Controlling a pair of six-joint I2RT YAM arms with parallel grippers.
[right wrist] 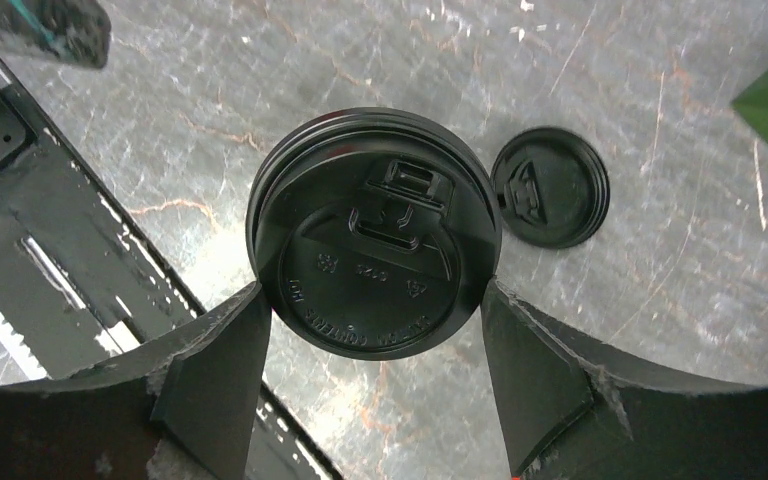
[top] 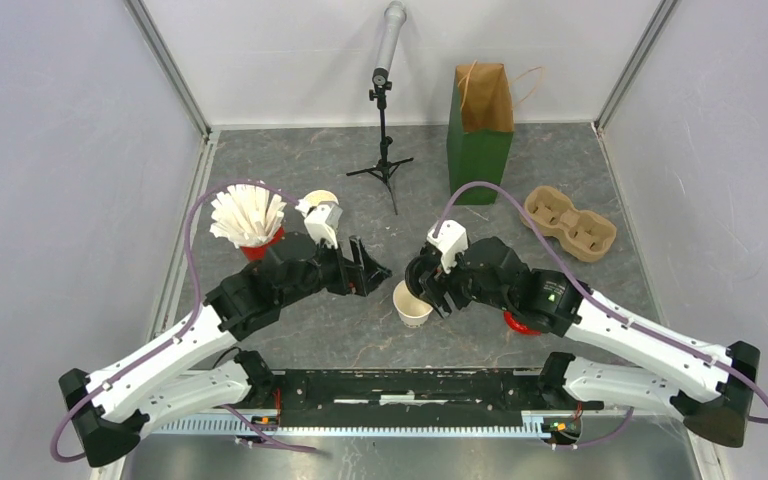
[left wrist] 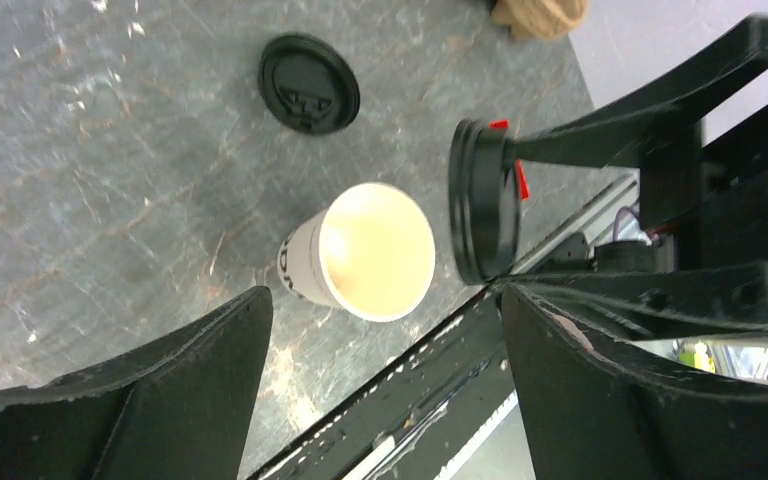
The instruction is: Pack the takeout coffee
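Note:
The takeout coffee cup (top: pixel 412 304), cream paper, stands upright and uncovered on the grey table between my two grippers; its empty inside (left wrist: pixel 375 250) shows in the left wrist view. My right gripper (top: pixel 430 284) is shut on a round black lid (right wrist: pixel 375 235), held by its rim between both fingers (right wrist: pixel 230 360) close beside the cup's rim (left wrist: pixel 480 205). In the right wrist view the lid hides the cup. My left gripper (top: pixel 372 270) stands open just left of the cup, nothing between its fingers (left wrist: pixel 200 370).
A second black lid (left wrist: pixel 309 83) lies flat on the table (right wrist: pixel 550 187). The tall green paper bag (top: pixel 480 120) stands open at the back. A brown cup carrier (top: pixel 570 222) lies at right, a red cup of white sticks (top: pixel 250 220) at left, a microphone tripod (top: pixel 385 150) behind.

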